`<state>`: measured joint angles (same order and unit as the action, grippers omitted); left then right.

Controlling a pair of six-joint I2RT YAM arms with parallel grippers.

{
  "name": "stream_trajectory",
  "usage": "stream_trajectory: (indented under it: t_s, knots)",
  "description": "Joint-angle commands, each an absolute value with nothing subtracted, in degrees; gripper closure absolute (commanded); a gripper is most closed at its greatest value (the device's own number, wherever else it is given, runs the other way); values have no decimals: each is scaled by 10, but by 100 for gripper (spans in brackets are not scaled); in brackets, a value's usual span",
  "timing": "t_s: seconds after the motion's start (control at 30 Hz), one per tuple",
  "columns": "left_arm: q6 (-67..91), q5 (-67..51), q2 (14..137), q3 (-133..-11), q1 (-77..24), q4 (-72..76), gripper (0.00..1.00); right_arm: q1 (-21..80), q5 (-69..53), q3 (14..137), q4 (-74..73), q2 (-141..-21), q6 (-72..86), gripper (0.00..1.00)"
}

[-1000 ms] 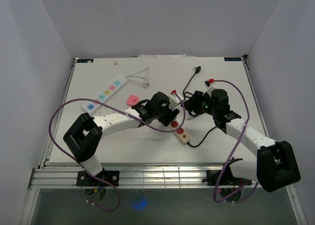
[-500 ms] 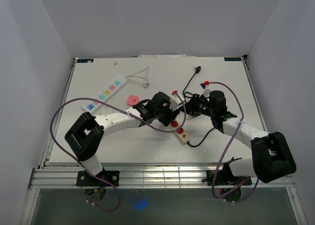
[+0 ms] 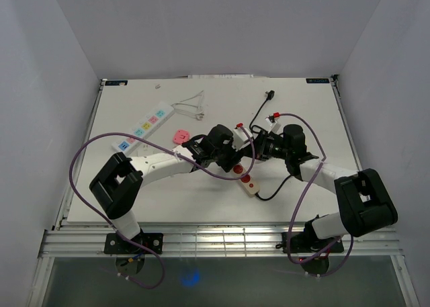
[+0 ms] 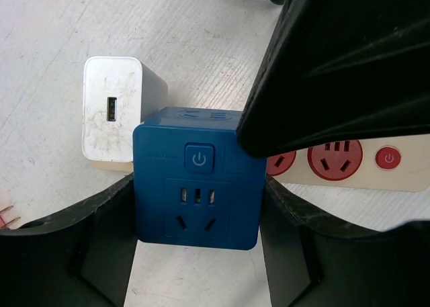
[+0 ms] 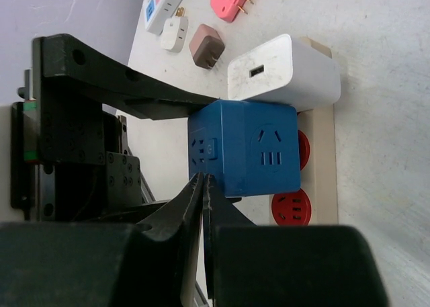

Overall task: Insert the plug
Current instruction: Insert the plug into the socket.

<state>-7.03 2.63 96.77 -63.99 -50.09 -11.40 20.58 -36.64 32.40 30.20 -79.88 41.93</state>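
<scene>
Shows the right gripper point(image 5: 203, 186) drawn in leftward from its place a second ago, jaws now pressed together on nothing, tips just beside one edge of the cube point(image 4: 198, 186). Shows the left gripper point(image 3: 233, 161) where it was, fingers point(image 4: 101, 233) clamped on opposite sides of the cube. Places the blue cube upright on the strip point(image 4: 349, 162), just beside the white charger point(image 4: 111, 112), with two red sockets and a red switch bare on the other side. Places the strip mid-table point(image 3: 188, 199), black cord point(image 3: 275, 189) curling off to the right.
</scene>
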Motion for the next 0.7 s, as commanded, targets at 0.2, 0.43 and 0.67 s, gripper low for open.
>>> stream_trajectory:
  t_s: [0.2,0.43,0.67]
  knots:
    - [-73,43,975,-661,-496,-107,100,203,-401,341,320,-837,428,92]
    - [-70,39,971,-657,-496,-94,100,204,-395,346,312,-868,432,92]
    - [-70,33,954,-635,-496,-60,100,203,-381,349,311,-896,433,92]
